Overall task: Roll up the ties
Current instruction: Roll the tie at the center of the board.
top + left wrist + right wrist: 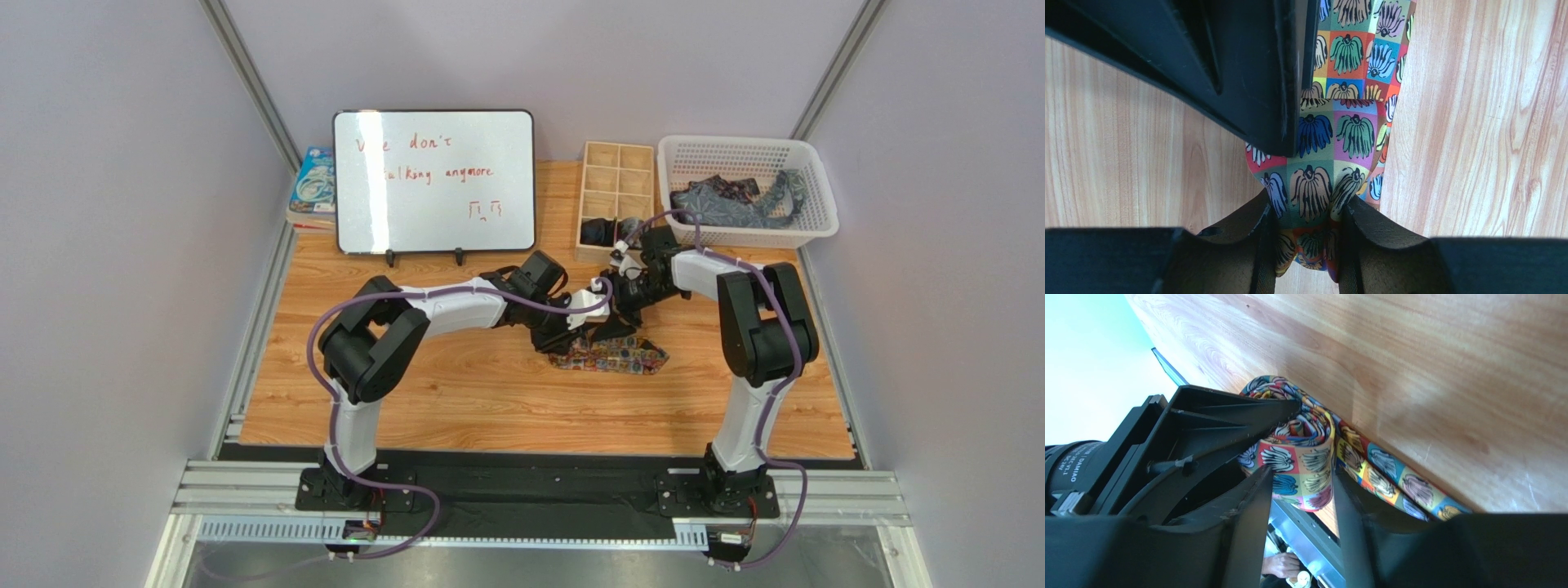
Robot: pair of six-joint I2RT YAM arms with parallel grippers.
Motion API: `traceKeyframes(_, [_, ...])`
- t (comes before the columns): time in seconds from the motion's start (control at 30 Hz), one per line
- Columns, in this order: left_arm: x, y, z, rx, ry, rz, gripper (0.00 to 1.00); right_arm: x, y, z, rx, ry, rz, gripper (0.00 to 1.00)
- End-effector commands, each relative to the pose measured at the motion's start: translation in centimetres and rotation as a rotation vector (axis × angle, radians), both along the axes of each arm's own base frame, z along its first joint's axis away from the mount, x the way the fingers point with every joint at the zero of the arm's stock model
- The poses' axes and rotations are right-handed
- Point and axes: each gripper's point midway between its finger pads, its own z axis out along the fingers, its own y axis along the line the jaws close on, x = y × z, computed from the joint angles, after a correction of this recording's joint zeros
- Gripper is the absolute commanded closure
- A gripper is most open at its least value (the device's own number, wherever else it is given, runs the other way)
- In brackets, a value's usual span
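Observation:
The multicoloured floral tie (611, 357) lies on the wooden table near the middle, partly rolled, with both grippers meeting just above it. My left gripper (586, 314) is shut on the rolled end of the tie (1333, 135), which is pinched between its fingers (1379, 229). My right gripper (628, 298) is closing on the same roll (1303, 450) from the other side. The tie's loose tail (1398, 481) runs flat along the table. Dark ties (734, 200) lie heaped in the white basket (810, 165).
A wooden compartment box (617, 172) stands at the back, with a dark rolled tie (597, 230) in a near cell. A whiteboard (434, 181) stands at the back left. The right gripper's black finger (1229, 67) fills the top of the left wrist view.

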Motion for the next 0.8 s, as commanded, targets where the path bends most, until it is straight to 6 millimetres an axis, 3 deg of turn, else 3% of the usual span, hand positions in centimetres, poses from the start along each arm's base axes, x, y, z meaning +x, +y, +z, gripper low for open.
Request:
traceKeyframes(0.0, [-1.7,1.0,-1.0,0.035,0.053,-0.018,0.64,0.3,1.2,-0.2,0.049,-0.007,0.004,0.60])
traceKeyframes(0.1, [-1.5,1.0,-1.1,0.037,0.059,-0.007,0.64,-0.9,0.9,-0.5,0.047,0.019,0.016,0.63])
traceKeyframes(0.3, [-1.7,1.0,-1.4,0.038,0.078,0.020,0.64,-2.1,1.0,-0.1,0.064,0.037,0.016,0.58])
traceKeyframes(0.4, [-1.6,1.2,-1.5,0.041,0.080,0.042,0.64,-2.5,1.1,-0.9,0.062,0.053,0.024,0.68])
traceKeyframes(0.47, [-1.7,1.3,-1.5,0.046,0.089,0.061,0.62,-2.8,1.0,-1.3,0.057,0.046,0.036,0.85])
traceKeyframes(0.53, [-1.8,1.5,-1.5,0.045,0.091,0.075,0.50,-2.9,0.6,-1.9,0.031,0.037,0.042,0.96])
traceKeyframes(0.57, [-1.6,1.5,-0.5,0.021,0.089,0.084,0.45,-3.2,0.4,-2.3,0.018,0.030,0.056,0.99])
traceKeyframes(0.63, [-1.7,1.7,0.3,-0.026,0.084,0.092,0.31,-3.5,-0.1,-3.3,-0.017,0.030,0.065,1.00])
traceKeyframes(0.67, [-1.6,1.6,2.1,-0.080,0.077,0.082,0.26,-3.8,-0.4,-3.7,-0.032,0.028,0.072,1.00])
traceKeyframes(0.77, [-2.3,1.8,4.0,-0.153,0.070,0.058,0.20,-3.4,-0.5,-4.4,-0.052,-0.004,0.081,1.00])
